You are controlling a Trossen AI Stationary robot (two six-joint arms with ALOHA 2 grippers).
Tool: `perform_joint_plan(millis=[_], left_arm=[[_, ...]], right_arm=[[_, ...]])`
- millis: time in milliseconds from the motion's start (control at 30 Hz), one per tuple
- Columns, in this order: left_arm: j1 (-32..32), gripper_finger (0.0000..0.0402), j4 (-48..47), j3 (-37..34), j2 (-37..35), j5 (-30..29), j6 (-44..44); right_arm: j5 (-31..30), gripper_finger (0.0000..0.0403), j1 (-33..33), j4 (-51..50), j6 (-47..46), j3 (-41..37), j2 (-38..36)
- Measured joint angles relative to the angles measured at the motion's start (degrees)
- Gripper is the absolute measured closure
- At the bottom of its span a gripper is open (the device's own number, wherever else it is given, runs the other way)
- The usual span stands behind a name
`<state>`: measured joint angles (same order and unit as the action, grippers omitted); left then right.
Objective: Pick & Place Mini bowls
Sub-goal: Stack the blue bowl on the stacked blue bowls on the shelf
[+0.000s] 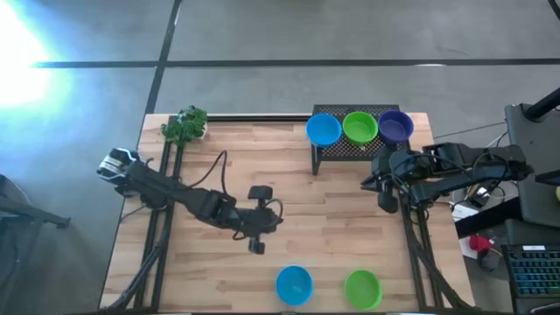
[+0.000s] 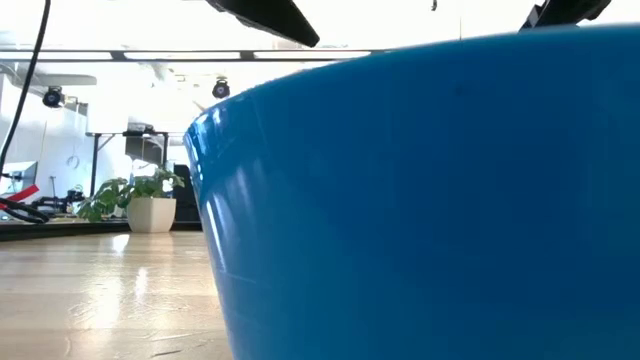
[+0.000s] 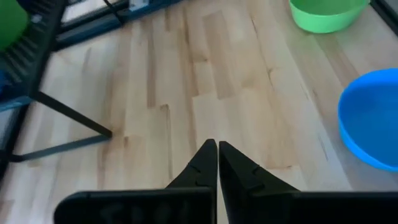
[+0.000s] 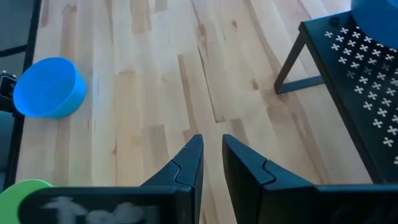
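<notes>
Left fingers [image 3: 217,163] pressing together, empty | right fingers [image 4: 212,162] standing slightly apart, empty | spreading left wide, approaching blue bowl [image 1: 294,285] at five o'clock, straddling rim squarely.

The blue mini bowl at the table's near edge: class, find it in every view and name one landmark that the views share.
High view: blue mini bowl, bottom centre, left of the green bowl.
Low view: fills most of the picture.
Left wrist view: right edge.
Right wrist view: upper left.
Shared landmark: the black rack, also seen in both wrist views.
</notes>
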<state>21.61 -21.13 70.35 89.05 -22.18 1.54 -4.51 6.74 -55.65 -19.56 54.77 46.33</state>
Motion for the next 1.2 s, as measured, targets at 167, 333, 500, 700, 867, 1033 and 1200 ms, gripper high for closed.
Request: perform_joint_plan(millis=[167,333,500,700,867,1033,1200], left_arm=[[0.0,0.0369,-0.1,-0.1,2.1,1.9,-0.7],[0.3,0.0347,0.1,0.0,4.3,4.8,-2.0],[0.9,0.0341,2.6,0.0,8.0,7.5,-6.4],[2.2,0.0342,9.7,0.2,13.5,14.0,-8.9],[3.3,0.0342,12.3,1.6,17.4,17.4,-11.2],[3.9,0.0342,12.7,4.0,20.5,18.4,-13.1],[3.9,0.0342,12.5,6.0,22.6,19.0,-15.1]], right_arm=[[0.0,0.0346,0.6,0.6,0.0,-0.6,-0.1],[0.0,0.0346,0.5,0.7,0.1,-0.6,-0.1],[0.0,0.0346,0.5,0.9,0.1,-0.6,-0.1],[0.0,0.0346,0.5,1.1,0.1,-0.6,-0.1],[0.0,0.0346,0.5,1.1,0.1,-0.6,-0.1],[0.0,0.0346,0.5,1.1,0.2,-0.6,-0.1],[0.0,0.0346,0.5,1.1,0.4,-0.6,-0.1]])
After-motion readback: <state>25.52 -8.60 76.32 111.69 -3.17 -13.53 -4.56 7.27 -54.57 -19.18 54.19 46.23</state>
